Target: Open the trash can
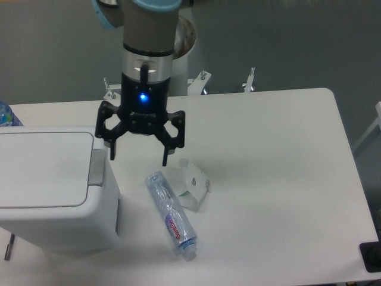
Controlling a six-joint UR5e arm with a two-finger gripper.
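Observation:
The trash can (53, 196) is a large boxy white bin at the left front of the table. Its flat white lid (44, 170) is down, with a grey push tab (96, 168) on its right edge. My gripper (139, 156) hangs from the arm just right of the can's top right corner, above the table. Its two black fingers are spread wide and hold nothing. The left fingertip (112, 156) is close to the grey tab, slightly above and to its right; touching or not I cannot tell.
A clear plastic bottle (171, 213) lies on the table below the gripper. A small clear plastic holder (194, 186) stands right of it. Another bottle top (7, 114) shows at the left edge. Metal clamps (250, 80) sit at the table's back edge.

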